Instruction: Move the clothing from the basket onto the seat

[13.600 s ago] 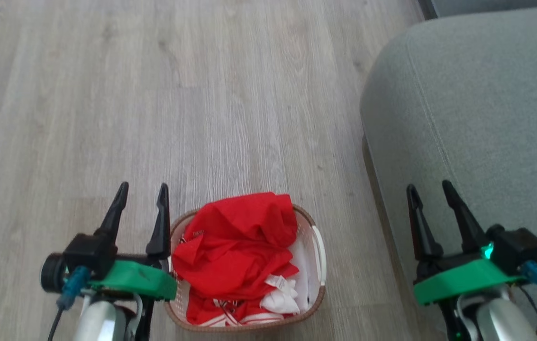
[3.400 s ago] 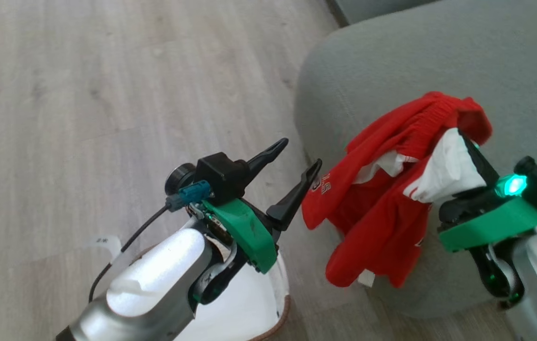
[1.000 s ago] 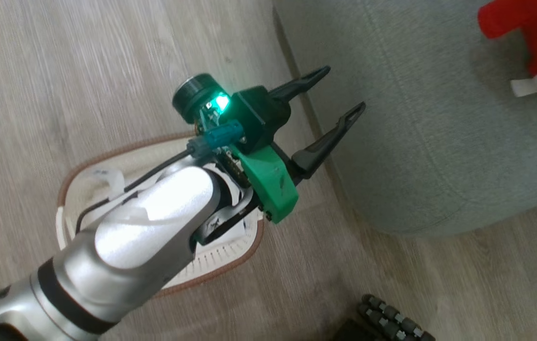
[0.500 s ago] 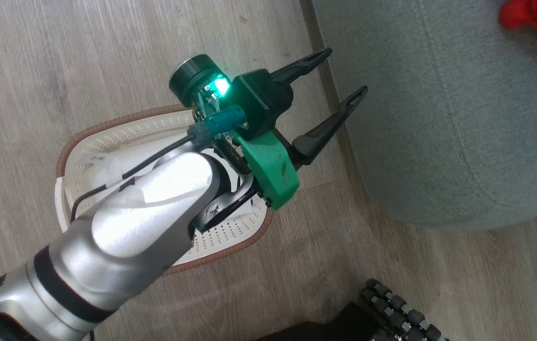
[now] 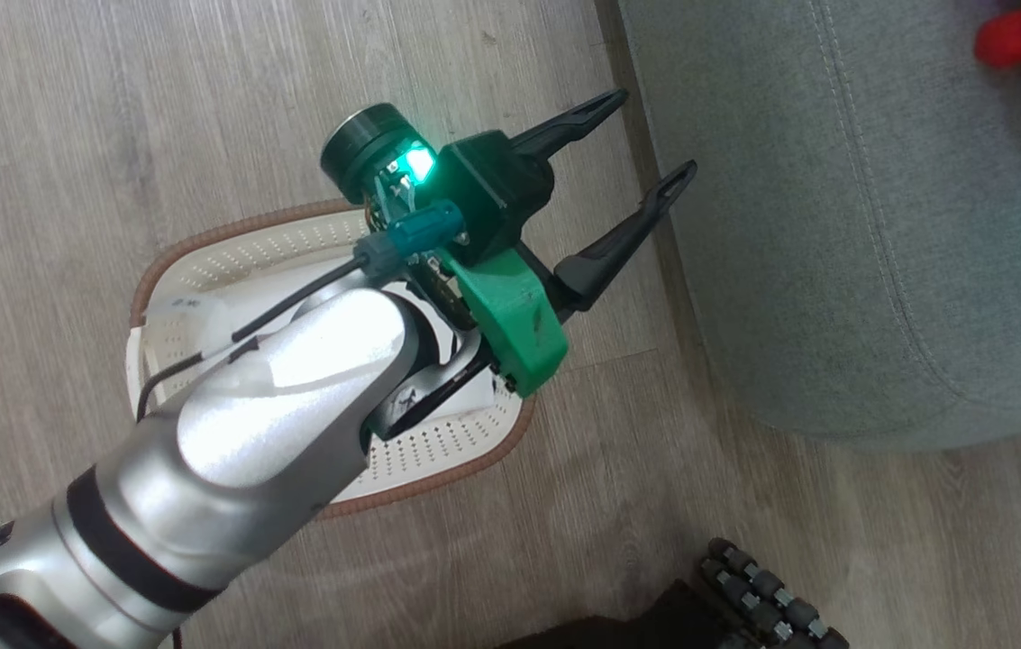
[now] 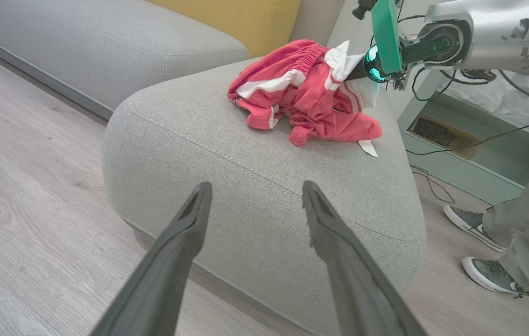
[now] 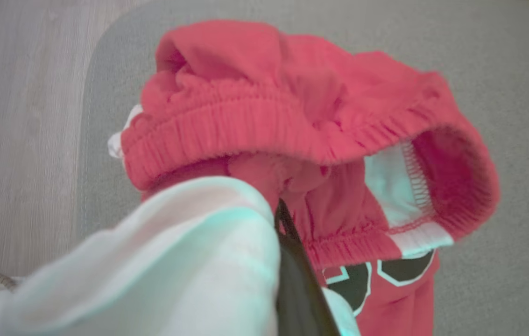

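Right claw (image 6: 361, 69) looks clamped on a white panel of the clothing (image 6: 308, 100), its fingers buried in the fabric. Soft, light and limp, the clothing will likely sag and drape; the thick elastic waistband (image 7: 255, 135) looks the surest hold. Most of it lies bunched on the seat (image 6: 245, 186), just beneath that claw. Left claw (image 5: 653, 131) hangs with fingers apart at the seat's near edge, well away from the clothing.

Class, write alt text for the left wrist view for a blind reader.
Red clothing lies crumpled on a grey seat, the right end effector at its white panel. The left end effector stands open in front; a person's shoes show at right.
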Robot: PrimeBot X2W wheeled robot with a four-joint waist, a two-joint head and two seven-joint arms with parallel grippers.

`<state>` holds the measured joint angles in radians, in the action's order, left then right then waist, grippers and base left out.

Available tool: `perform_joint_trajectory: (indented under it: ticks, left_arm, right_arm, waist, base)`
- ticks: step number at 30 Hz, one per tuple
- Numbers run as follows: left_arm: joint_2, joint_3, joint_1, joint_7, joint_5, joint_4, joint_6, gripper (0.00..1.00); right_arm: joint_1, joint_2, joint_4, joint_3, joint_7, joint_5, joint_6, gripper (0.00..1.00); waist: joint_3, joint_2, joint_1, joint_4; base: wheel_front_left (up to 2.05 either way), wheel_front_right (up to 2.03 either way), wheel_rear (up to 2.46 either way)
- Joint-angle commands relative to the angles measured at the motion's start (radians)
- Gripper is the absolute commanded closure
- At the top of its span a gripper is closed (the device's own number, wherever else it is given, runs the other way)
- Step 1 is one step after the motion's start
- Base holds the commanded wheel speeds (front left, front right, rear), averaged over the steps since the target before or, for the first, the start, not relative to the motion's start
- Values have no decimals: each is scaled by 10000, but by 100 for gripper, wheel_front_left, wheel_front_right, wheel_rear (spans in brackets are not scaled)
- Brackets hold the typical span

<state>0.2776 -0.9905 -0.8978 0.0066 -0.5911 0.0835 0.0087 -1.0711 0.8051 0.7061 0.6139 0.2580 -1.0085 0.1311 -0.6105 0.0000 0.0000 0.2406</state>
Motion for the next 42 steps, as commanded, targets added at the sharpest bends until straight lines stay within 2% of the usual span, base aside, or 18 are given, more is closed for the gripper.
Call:
perform_joint_trajectory:
  ticks: [1,12,13,14,23,32,36,42]
  left_arm:
    - [31,276,-313,-84,8,-282,-17,0]
    - [43,242,-234,-187,-74,-172,18,0]
    - [40,236,-215,-205,-86,-150,20,0]
    - [39,230,-191,-225,-100,-127,22,0]
    - [35,191,40,-388,-260,22,43,0]
    - [44,214,501,-707,-522,237,116,0]
    - [61,300,834,-963,-693,310,236,0]
    - [195,414,1216,-1229,-845,339,396,0]
  right_arm:
    - [455,551,-178,29,232,-209,-4,100]
    - [456,767,-262,451,373,-630,-4,100]
    - [442,780,-246,491,313,-612,-4,70]
    - [442,763,-233,540,298,-609,-4,0]
    - [579,747,-376,1032,751,-900,-4,0]
    - [863,1092,-926,1468,1636,-1360,-4,0]
    - [1022,1403,-1581,1513,1501,-1490,-4,0]
    - [1363,1873,-2425,1114,636,-1703,-4,0]
  waist:
    - [8,0,0,-18]
    - [329,0,0,18]
    - [391,0,0,35]
    - [461,0,0,57]
    - [1158,0,0,277]
    - [2249,0,0,431]
    - [2932,0,0,408]
    - [3703,0,0,117]
  base:
    - [0,0,0]
    - [0,0,0]
    - [0,0,0]
    - [0,0,0]
    - [0,0,0]
    - [0,0,0]
    - [0,0,0]
    - [0,0,0]
